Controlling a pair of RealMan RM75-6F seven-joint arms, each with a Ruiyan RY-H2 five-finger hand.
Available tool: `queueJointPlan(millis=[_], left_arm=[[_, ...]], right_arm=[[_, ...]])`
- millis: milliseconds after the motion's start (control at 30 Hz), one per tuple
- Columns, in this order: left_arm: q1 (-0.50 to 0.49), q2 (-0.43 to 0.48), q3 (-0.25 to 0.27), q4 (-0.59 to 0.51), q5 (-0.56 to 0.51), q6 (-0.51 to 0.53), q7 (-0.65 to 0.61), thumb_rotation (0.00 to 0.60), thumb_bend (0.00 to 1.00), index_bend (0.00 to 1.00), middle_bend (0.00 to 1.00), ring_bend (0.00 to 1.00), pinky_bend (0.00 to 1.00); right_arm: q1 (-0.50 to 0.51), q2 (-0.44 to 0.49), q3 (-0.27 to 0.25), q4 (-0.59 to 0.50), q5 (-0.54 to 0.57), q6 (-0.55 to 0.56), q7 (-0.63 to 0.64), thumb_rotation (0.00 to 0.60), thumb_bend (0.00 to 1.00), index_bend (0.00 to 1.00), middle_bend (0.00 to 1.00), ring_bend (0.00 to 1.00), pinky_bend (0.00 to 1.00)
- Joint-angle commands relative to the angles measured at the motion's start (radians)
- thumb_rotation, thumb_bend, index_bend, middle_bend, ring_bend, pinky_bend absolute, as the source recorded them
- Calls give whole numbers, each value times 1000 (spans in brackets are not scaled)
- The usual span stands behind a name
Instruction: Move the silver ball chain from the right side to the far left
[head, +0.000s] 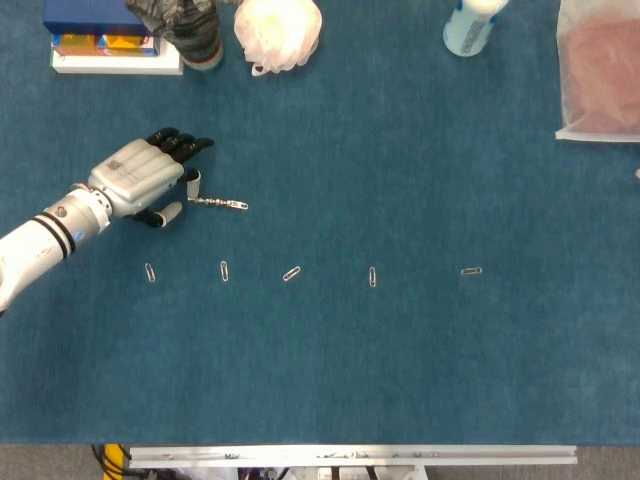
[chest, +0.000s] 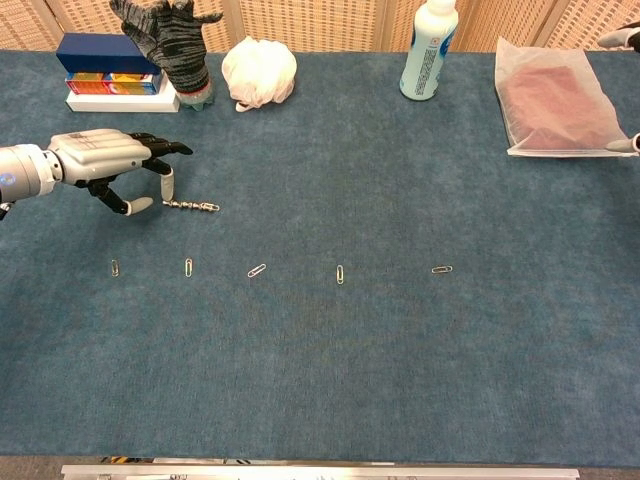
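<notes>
A deep blue cloth (chest: 400, 180) covers the table. The ball chain (head: 218, 203) is silver, the left hand (head: 140, 180) silver-grey with black fingers (head: 175, 143). The knitted glove (chest: 170, 35) is mottled grey and black, the pouch (chest: 555, 100) translucent over pink.

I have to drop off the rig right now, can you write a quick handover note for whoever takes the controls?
Left hand: at the table's left, fingertips at the left end of the silver ball chain; whether it pinches the chain is unclear.
Right hand: only slivers show at the chest view's right edge; state unclear.
Chain lies flat, stretched rightward from the left hand, above the row of paper clips.
Done: chain brought to the left side.
Left: confirm it is far enough left, let go, pull the hand back.
</notes>
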Motion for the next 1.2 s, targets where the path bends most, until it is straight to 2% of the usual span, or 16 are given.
queueJointPlan(millis=[33, 200, 367, 533, 833, 1200], left_arm=[[8, 18, -15, -27, -17, 6, 26, 600, 474, 389, 0, 0, 31], [15, 16, -38, -31, -51, -14, 33, 600, 469, 374, 0, 0, 31], [24, 3, -54, -26, -70, -21, 35, 600, 343, 388, 0, 0, 31], [32, -6, -64, -27, -75, -15, 33, 600, 269, 439, 0, 0, 31], [46, -23, -92, -37, -104, -16, 53, 600, 265, 510, 0, 0, 31], [50, -47, -126, -49, -154, -64, 103, 600, 265, 507, 0, 0, 31]], right_arm=[[0, 0, 0, 0, -2, 1, 2, 600, 0, 116, 62, 0, 108], [0, 5, 3, -7, -5, 7, -1, 600, 0, 116, 62, 0, 108], [3, 12, 8, -13, -2, 7, -6, 600, 0, 116, 62, 0, 108], [5, 14, 9, -14, 2, 3, -7, 600, 0, 116, 62, 0, 108], [6, 13, 10, -13, 3, 1, -4, 600, 0, 116, 62, 0, 108], [3, 19, 10, -17, 5, 3, -2, 600, 0, 121, 62, 0, 108]])
